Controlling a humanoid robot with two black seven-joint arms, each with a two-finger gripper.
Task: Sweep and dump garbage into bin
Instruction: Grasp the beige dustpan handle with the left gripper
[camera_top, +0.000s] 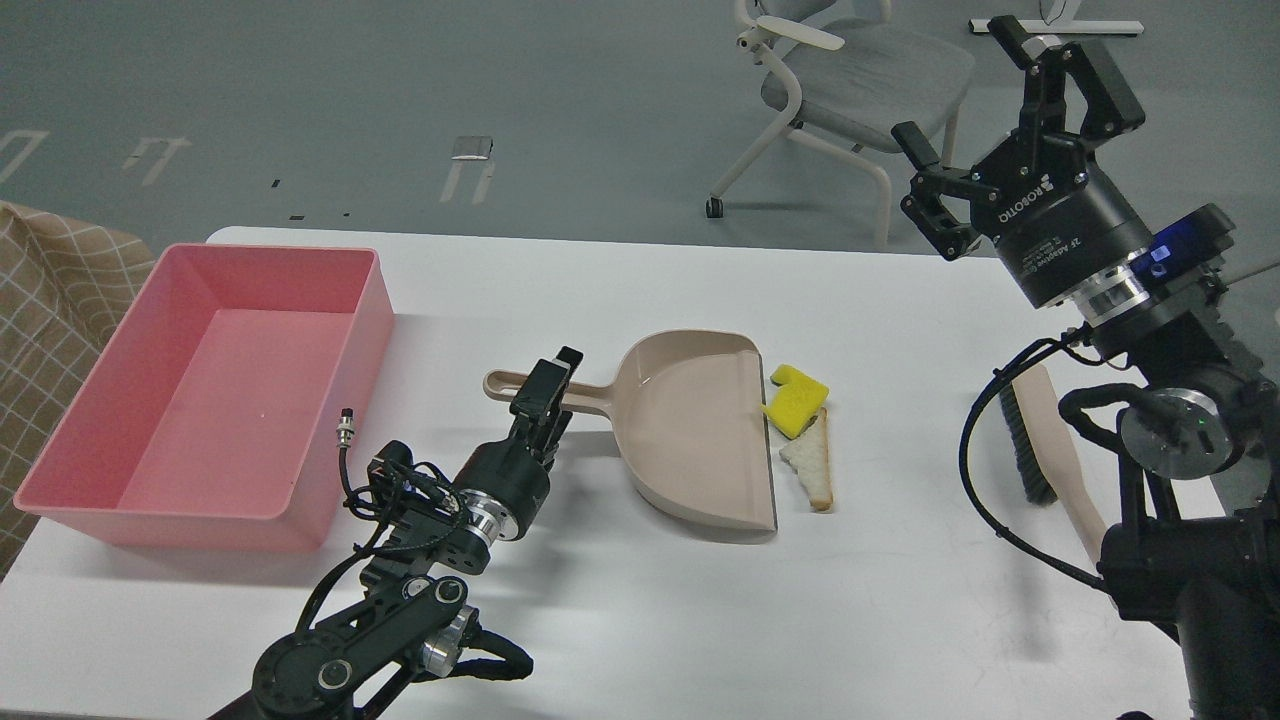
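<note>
On the left of the white table (620, 620) stands the pink bin (205, 395), a shallow rectangular tub. Just right of it, the left gripper (545, 395) is at the handle of the beige dustpan (695, 425), but I cannot tell how far apart its fingers are or if they really pinch it. The dustpan lies flat with its open edge to the right. Touching this edge lies the yellow sponge block (796, 401), and just below it the triangular bread slice (810, 462), both on the table. Further right lies a brush (1040, 440), partly hidden by the right arm. The right gripper (1000, 135) is raised above the table, fingers spread wide, holding nothing.
</note>
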